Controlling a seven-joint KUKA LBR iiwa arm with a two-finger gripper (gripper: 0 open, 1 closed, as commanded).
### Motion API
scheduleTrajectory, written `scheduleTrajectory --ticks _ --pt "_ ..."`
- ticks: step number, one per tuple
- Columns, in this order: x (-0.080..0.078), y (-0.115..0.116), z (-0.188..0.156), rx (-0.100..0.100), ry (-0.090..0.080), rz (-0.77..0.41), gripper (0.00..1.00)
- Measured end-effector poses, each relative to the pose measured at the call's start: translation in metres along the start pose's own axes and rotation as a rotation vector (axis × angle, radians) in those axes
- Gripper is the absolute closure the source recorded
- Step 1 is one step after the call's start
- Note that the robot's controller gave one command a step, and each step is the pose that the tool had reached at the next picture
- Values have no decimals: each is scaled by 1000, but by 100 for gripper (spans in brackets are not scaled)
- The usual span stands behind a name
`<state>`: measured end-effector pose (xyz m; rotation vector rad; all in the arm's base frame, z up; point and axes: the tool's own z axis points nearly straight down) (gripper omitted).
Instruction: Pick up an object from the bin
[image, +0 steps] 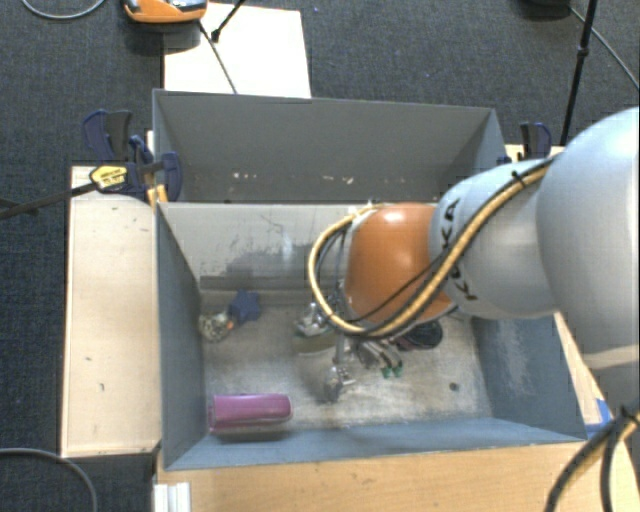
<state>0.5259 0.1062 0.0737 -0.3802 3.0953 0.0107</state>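
My gripper (335, 382) hangs below the orange wrist cover, low over the middle of the bin floor. Just to its right lie small green and red bits (391, 369), partly hidden by the arm. A dark flat thing (427, 336) pokes out from under the cover behind them. A magenta rounded block (250, 410) lies at the front left, a short way left of the gripper. A blue thing (245, 305) and a clear shiny piece (213, 325) sit by the left wall.
The arm and its cabled orange cover hide the bin's right middle. Bare grey floor shows between the gripper and the magenta block, and along the front right. The bin walls slope steeply.
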Motion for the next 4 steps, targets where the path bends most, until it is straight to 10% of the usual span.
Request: scheduleTrajectory --ticks 1,2,3,4 --pt "-2 0 -5 1 -6 4 100" --pt "4 0 1 2 13 7 0" --pt "2 -1 -1 2 8 12 100" --pt "9 48 -161 1 15 -219 100"
